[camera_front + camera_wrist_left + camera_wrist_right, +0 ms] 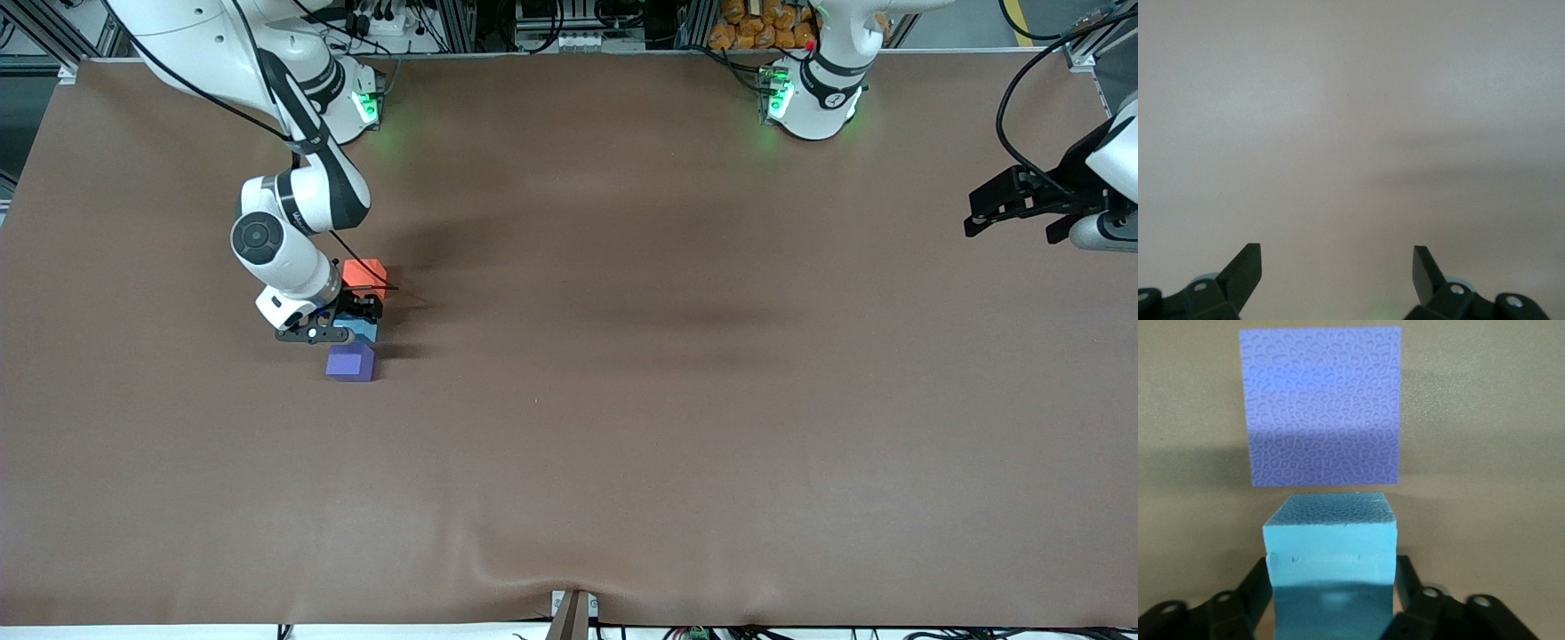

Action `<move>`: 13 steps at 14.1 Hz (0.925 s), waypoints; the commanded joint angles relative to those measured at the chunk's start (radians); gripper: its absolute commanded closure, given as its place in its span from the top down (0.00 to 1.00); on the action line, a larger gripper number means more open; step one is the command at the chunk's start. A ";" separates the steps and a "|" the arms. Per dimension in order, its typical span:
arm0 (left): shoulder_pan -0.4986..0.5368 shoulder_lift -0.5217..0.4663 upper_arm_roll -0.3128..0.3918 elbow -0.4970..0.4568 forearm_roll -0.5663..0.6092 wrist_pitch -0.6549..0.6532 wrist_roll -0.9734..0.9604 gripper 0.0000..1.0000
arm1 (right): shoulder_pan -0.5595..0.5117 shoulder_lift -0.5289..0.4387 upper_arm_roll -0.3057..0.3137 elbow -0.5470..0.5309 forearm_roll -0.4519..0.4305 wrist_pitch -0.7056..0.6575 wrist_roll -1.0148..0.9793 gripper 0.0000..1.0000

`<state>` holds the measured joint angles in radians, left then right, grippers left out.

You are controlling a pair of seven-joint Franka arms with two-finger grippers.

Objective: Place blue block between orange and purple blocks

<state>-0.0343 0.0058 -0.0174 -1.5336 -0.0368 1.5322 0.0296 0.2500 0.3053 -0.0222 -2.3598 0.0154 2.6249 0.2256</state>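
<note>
I see my right hand [345,325] letting go of the light sky-blue matte cube [1330,547], low between the bright orange-red matte cube [365,272] and the violet-purple matte cube [1319,407] on the brown desk [622,400]. My left hand [1337,280] waits wide open over the desk's left-arm end.

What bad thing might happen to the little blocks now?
The right gripper is letting go of the blue block squeezed in the narrow space between the orange block and the purple block. Lowering or opening there might bump either neighbour out of line. The blue block could also tip as the fingers let go. The left gripper waits open, away.
</note>
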 commanded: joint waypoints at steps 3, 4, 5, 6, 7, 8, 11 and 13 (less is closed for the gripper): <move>0.001 0.002 0.002 0.013 -0.012 0.000 -0.013 1.00 | -0.008 -0.081 0.011 0.279 0.015 -0.428 -0.040 1.00; 0.001 0.002 0.001 0.013 -0.011 0.000 -0.013 1.00 | -0.003 -0.078 0.011 0.392 0.021 -0.542 -0.042 1.00; 0.001 0.002 0.000 0.013 -0.012 0.000 -0.013 1.00 | 0.003 -0.069 0.011 0.509 0.026 -0.640 -0.043 1.00; 0.001 0.003 0.000 0.013 -0.011 0.000 -0.013 1.00 | -0.006 -0.060 0.011 0.627 0.026 -0.733 -0.049 1.00; 0.001 0.002 0.000 0.013 -0.011 0.000 -0.013 1.00 | -0.011 -0.040 0.010 0.748 0.026 -0.831 -0.051 1.00; 0.001 0.002 0.002 0.013 -0.011 0.000 -0.013 1.00 | -0.021 -0.020 0.008 0.855 0.017 -0.926 -0.051 1.00; 0.002 0.002 0.002 0.013 -0.011 0.000 -0.013 1.00 | -0.087 -0.011 0.015 1.029 0.017 -1.075 -0.057 1.00; 0.001 0.002 0.000 0.013 -0.011 0.000 -0.013 1.00 | -0.122 -0.024 0.024 1.076 0.017 -1.155 -0.058 1.00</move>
<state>-0.0340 0.0058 -0.0169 -1.5320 -0.0368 1.5322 0.0296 0.1778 0.2415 -0.0225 -1.3766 0.0232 1.5490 0.1811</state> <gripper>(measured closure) 0.000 0.000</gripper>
